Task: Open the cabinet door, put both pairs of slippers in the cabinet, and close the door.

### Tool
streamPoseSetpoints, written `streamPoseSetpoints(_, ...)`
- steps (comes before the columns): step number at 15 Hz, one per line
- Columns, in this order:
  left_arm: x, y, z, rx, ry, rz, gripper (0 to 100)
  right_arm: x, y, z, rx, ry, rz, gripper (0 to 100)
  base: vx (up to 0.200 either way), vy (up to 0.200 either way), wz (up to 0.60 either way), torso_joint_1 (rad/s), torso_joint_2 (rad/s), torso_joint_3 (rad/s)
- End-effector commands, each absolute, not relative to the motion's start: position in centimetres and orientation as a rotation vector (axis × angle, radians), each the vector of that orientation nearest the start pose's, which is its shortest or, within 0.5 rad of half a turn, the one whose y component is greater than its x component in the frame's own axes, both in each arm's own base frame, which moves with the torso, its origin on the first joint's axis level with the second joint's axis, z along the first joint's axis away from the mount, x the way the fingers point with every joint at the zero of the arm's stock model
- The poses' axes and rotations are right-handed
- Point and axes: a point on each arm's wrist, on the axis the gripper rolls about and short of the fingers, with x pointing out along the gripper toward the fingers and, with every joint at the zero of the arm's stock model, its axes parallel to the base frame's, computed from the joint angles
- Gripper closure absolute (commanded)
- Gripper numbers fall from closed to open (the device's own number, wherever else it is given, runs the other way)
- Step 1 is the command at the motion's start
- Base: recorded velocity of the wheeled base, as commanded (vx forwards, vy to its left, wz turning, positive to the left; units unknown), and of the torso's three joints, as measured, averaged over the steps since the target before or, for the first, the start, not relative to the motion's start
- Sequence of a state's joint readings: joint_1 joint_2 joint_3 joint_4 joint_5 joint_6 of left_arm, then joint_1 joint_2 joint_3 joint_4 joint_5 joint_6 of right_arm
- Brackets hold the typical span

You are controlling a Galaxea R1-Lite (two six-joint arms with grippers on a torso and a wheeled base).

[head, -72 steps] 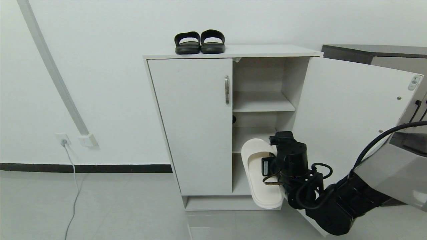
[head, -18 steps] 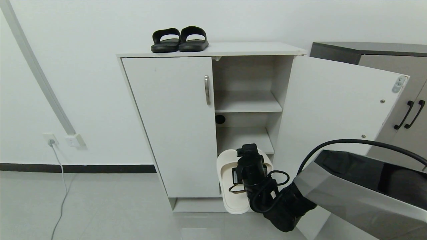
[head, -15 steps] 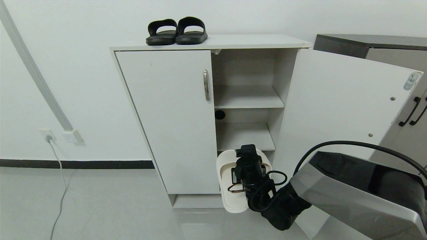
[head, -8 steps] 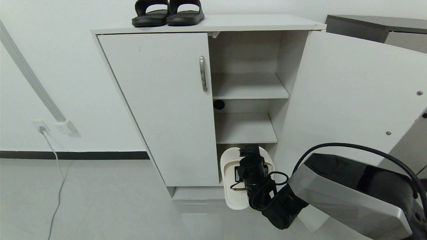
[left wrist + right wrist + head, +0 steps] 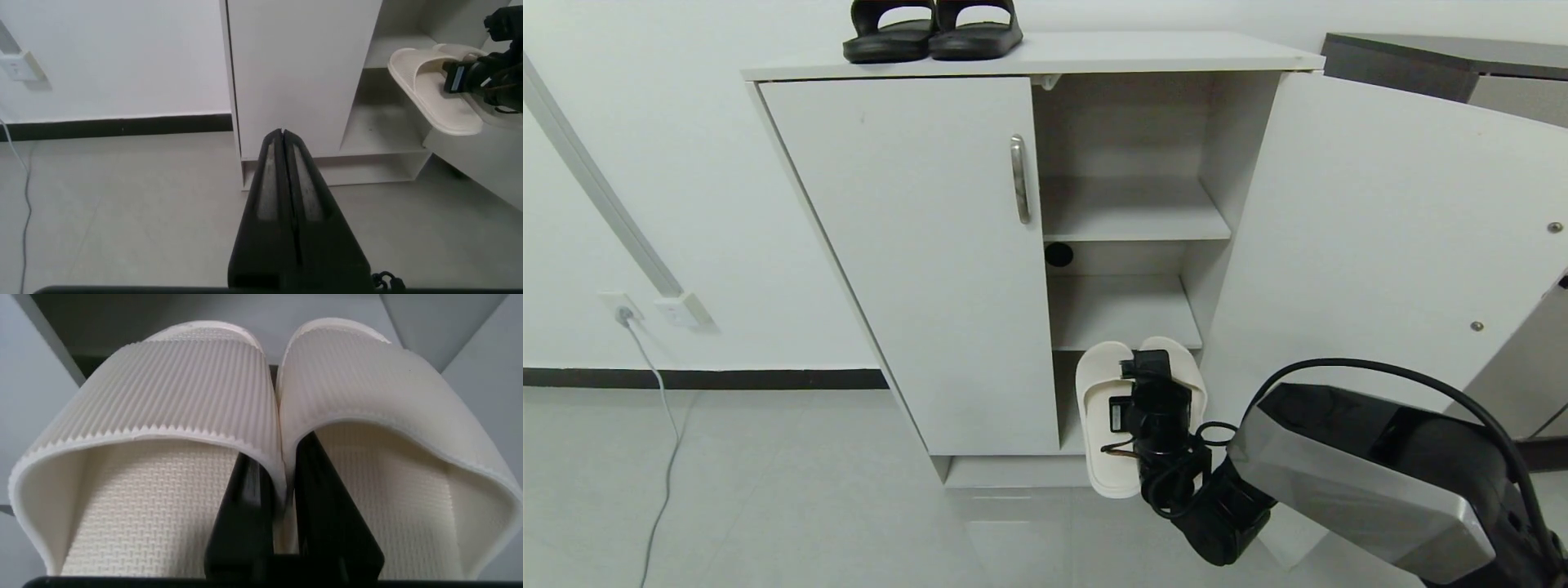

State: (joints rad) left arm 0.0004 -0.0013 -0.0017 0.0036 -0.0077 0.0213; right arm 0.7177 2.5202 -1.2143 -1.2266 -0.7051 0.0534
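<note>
The pair of white slippers (image 5: 188, 384) is held by the right gripper (image 5: 282, 486). The inner edges of both straps are pinched together between its fingers (image 5: 245, 514), with one slipper on each side of them. Ahead of the fingertips, the toes are pointed into the lowest compartment (image 5: 1068, 408) of the cabinet (image 5: 1143, 53), just at its mouth. The heels are hung outside, behind the fingers. Whether the soles are resting on the bottom board cannot be told.

The right door (image 5: 1380, 212) is swung open beside the gripper, and the left door (image 5: 907, 245) is closed on the other side. The pair of black slippers (image 5: 931, 33) is placed on the cabinet top, high above the fingers. The left gripper (image 5: 282, 188) is seen low over the floor, well apart from the cabinet, its fingers pressed together on nothing.

The step in hand is judged to be the placing of the first pair. For the next move, the pair should probably be pushed deeper and lowered flat. Only then should the fingers be spread and drawn back without the straps being dragged out.
</note>
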Motion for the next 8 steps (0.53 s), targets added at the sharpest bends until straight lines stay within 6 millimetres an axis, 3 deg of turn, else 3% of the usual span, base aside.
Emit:
streamPoseSetpoints(1, -2.29, -0.02, 7.56, 0.021, 0.001, -0.008, 100, 35.55, 29.11, 1.65, -0.002, 0.063, 0.011, 100, 0.000, 0.000, 0.00, 0.000, 0.00, 0.000)
streamPoseSetpoints(5, -2.29, -0.02, 7.54, 0.021, 0.003, -0.006, 100, 35.61, 29.07, 1.70, 0.000, 0.061, 0.009, 100, 0.000, 0.000, 0.00, 0.000, 0.00, 0.000)
streamPoseSetpoints(8, -2.29, -0.02, 7.54, 0.021, 0.003, -0.006, 100, 35.61, 29.07, 1.70, -0.001, 0.061, 0.009, 100, 0.200, 0.000, 0.00, -0.002, 0.00, 0.002)
